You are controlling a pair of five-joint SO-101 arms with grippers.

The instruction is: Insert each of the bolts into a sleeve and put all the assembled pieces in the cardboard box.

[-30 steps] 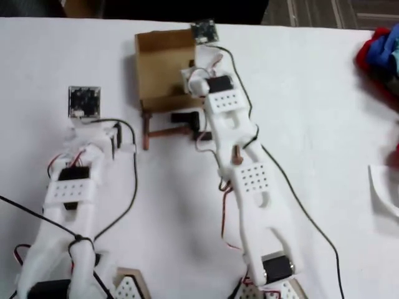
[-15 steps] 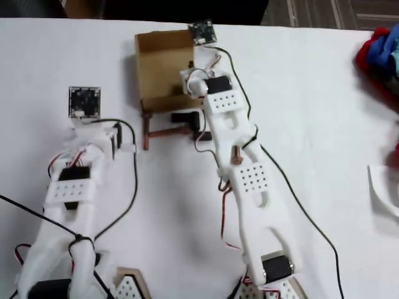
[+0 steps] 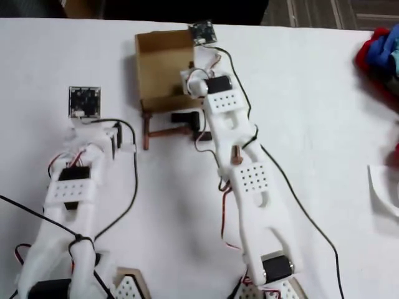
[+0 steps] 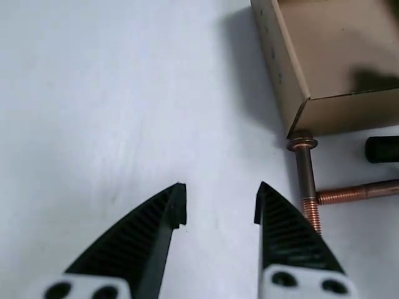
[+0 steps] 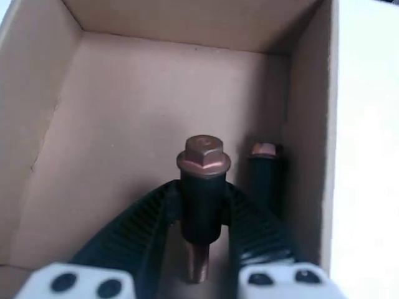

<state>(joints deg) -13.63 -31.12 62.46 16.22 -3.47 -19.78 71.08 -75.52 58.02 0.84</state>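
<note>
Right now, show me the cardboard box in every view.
High view: cardboard box at the far middle, under the right arm.
Left wrist view: box beyond the open left gripper.
Right wrist view: box around the right gripper, shut on a sleeved bolt.
Shared landmark: bare bolt at the box's corner, high and left wrist views.

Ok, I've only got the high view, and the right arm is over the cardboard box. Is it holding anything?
Observer: Yes. The right arm's fingers are shut on a black sleeve with a copper bolt through it, within the walls of the cardboard box.
Operator: Is anything in the box already?
Observer: Yes, a second assembled piece, close to the box's side wall.
Operator: And the left arm?
Observer: The left arm's fingers are open over bare table, with nothing between them.
</note>
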